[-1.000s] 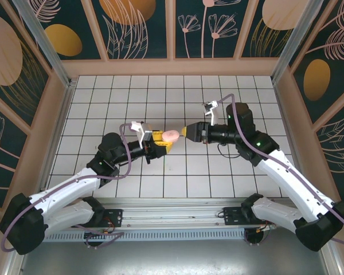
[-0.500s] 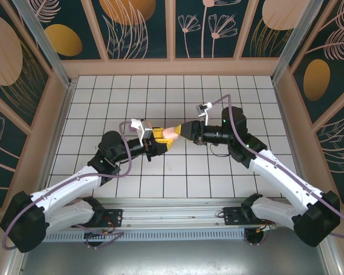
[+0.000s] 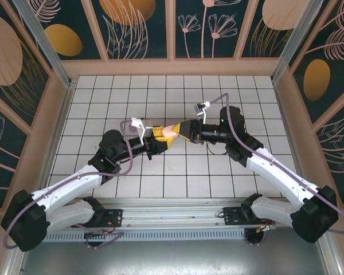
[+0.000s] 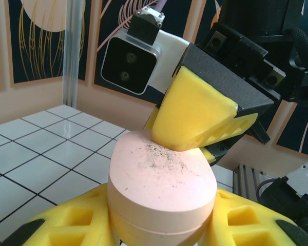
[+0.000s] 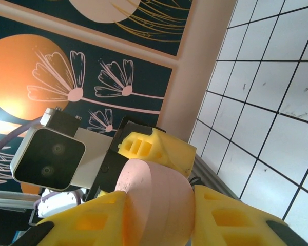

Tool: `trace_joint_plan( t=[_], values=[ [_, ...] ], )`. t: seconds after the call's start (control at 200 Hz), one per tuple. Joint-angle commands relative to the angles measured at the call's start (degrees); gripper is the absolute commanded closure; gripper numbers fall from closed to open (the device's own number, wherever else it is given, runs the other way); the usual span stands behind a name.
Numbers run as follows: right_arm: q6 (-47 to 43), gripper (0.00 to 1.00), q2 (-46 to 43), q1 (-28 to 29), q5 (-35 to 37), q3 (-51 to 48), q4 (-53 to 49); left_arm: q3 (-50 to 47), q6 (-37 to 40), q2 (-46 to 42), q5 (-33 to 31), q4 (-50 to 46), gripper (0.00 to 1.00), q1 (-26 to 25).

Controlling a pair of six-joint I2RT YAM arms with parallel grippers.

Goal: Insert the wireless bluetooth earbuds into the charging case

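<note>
Pink charging case (image 4: 161, 179) held above the middle of the tiled table (image 3: 103, 91). The left gripper (image 3: 162, 139) and right gripper (image 3: 182, 130) are both clamped on it, from opposite sides.

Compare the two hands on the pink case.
The left hand clamps the pink case from both sides; the right hand straddles its far end, one finger resting on its top, and whether it grips is unclear. From above, the left hand reaches in from the left, the right hand from the right. Both have yellow fingers.
</note>
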Motion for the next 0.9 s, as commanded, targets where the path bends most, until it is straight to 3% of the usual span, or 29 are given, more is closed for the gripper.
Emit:
trace_joint_plan(
  t=[0.0, 0.115, 0.35, 0.475, 0.751, 0.896],
  values=[
    [0.2, 0.78, 0.3, 0.9, 0.5, -0.9, 2.3, 2.4, 0.9, 0.4, -2.7, -0.3, 0.73, -0.1],
    [1.8, 0.83, 0.6, 0.4, 1.9, -1.6, 5.4, 2.4, 1.7, 0.1, -3.5, -1.7, 0.65, -0.2],
    [3.8, 0.86, 1.0, -2.2, 8.6, -1.3, 4.4, 1.7, 3.0, -2.6, -10.3, -6.2, 0.25, -0.1],
    [3.5, 0.87, 2.2, -4.3, 11.7, -1.3, 1.3, 0.6, 4.4, -5.3, -13.9, -9.5, 0.13, -0.1],
    [-1.8, 0.87, 13.0, -4.3, 13.6, -0.9, 3.3, -2.4, 4.8, -11.5, -29.6, -17.7, 0.07, -0.2],
    [-6.4, 0.87, 21.4, -4.3, 16.9, 1.0, 3.8, -3.8, 4.7, -13.3, -30.6, -19.1, 0.08, -0.2]
  ],
)
